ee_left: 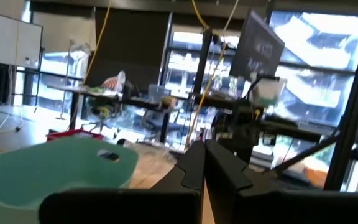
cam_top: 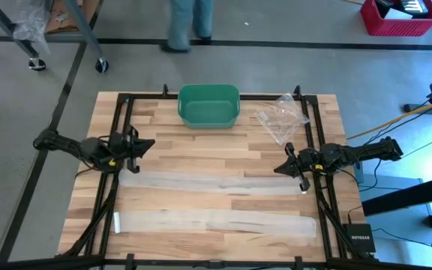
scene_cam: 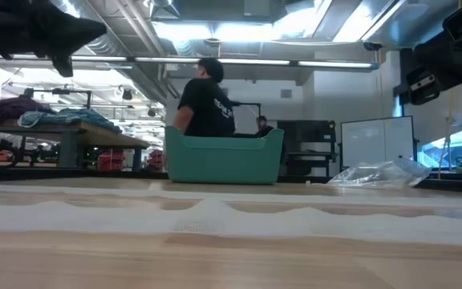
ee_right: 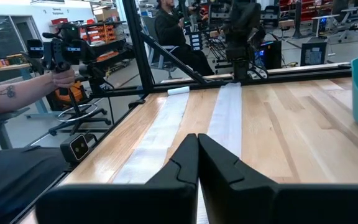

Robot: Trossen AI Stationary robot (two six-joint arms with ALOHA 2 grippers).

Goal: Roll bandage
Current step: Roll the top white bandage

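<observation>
both end effectors closed, raised: left end effector (cam_top: 150,145), right end effector (cam_top: 279,169).

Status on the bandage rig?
Left gripper shut, right gripper shut, both empty. Two white gauze bandage strips flat, unrolled. Green plastic bin behind, clear.

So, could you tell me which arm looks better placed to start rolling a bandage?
Probably the right: the right gripper, shut, hovers over the end of the upper bandage strip. The left gripper is shut, farther from it.
</observation>
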